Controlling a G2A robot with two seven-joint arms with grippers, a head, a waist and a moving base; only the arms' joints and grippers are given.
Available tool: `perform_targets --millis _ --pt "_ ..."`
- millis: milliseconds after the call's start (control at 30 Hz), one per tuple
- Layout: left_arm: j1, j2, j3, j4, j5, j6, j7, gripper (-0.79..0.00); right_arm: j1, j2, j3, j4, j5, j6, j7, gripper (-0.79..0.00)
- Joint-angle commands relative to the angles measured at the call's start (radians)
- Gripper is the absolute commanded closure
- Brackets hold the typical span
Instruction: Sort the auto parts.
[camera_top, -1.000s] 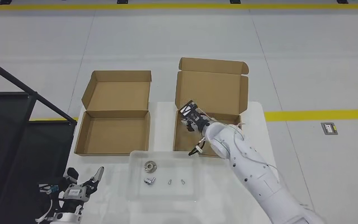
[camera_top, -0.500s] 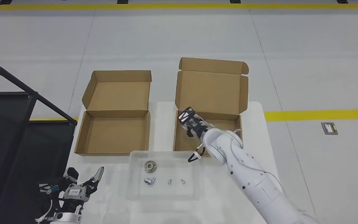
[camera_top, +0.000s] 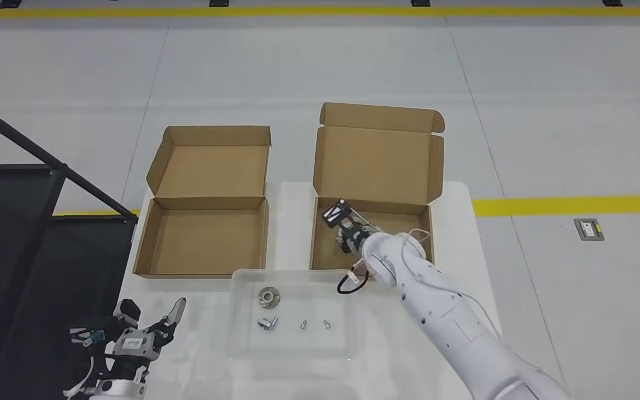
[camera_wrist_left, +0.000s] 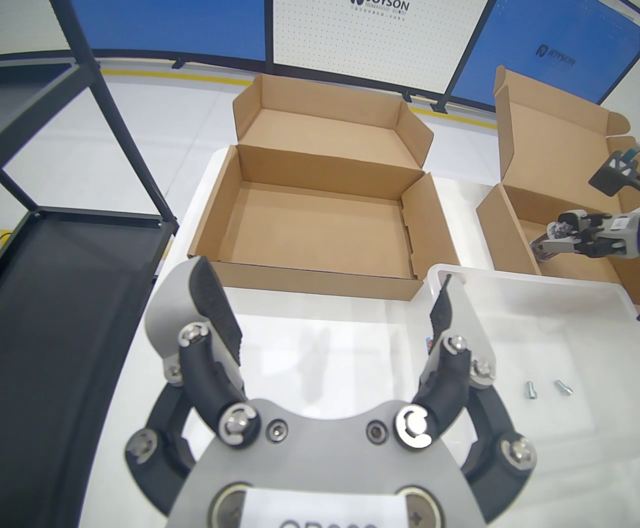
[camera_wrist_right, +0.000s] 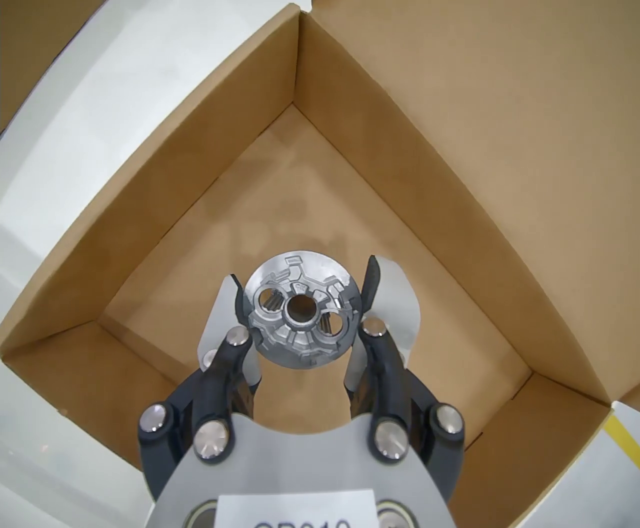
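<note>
My right gripper (camera_wrist_right: 303, 280) is shut on a round grey metal disc (camera_wrist_right: 302, 310) with holes, gripped by its rim. It hangs above the floor of the right cardboard box (camera_wrist_right: 400, 200), near one corner. From above, the right gripper (camera_top: 342, 222) is over the near left part of that box (camera_top: 400, 225). The left box (camera_top: 200, 240) holds nothing. A clear tray (camera_top: 245, 345) holds another round part (camera_top: 268, 295), a small fitting (camera_top: 266, 322) and two bolts (camera_top: 302, 323). My left gripper (camera_wrist_left: 325, 285) is open by the table's near left corner, short of the tray (camera_wrist_left: 525, 280).
A black metal rack (camera_top: 60, 250) stands close beside the table on the left. Both boxes have their lids standing up at the back. White tabletop (camera_top: 290, 215) shows between the boxes and to the right of the tray.
My right gripper has turned and shifted a little toward the near side of the right box, keeping the disc. The left arm has not moved.
</note>
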Motion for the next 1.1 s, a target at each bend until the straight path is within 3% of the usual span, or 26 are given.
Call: perform_targets --millis 0,67,100,433,600,833,1067 --pt "0.0 0.0 0.0 0.0 0.0 0.0 0.0 -0.785 0.008 -0.006 -0.001 0.024 0.006 -0.001 -0.005 -0.382" --pt "0.0 0.0 0.0 0.0 0.0 0.0 0.0 -0.785 0.011 -0.011 -0.002 0.037 0.002 0.013 -0.012 -0.69" --pt "0.0 0.0 0.0 0.0 0.0 0.0 0.0 -0.785 0.01 -0.013 -0.004 0.037 0.001 0.017 -0.013 -0.785" --pt "0.0 0.0 0.0 0.0 0.0 0.0 0.0 -0.785 -0.034 0.005 0.04 -0.084 -0.059 0.059 0.01 -0.785" --pt "0.0 0.0 0.0 0.0 0.0 0.0 0.0 -0.785 -0.136 0.045 0.111 -0.315 -0.106 0.018 0.022 -0.785" --pt "0.0 0.0 0.0 0.0 0.0 0.0 0.0 -0.785 -0.372 0.1 0.197 -0.747 -0.187 -0.109 0.113 -0.785" --pt "0.0 0.0 0.0 0.0 0.0 0.0 0.0 -0.785 -0.513 0.117 0.2 -0.955 -0.188 -0.169 0.209 -0.785"
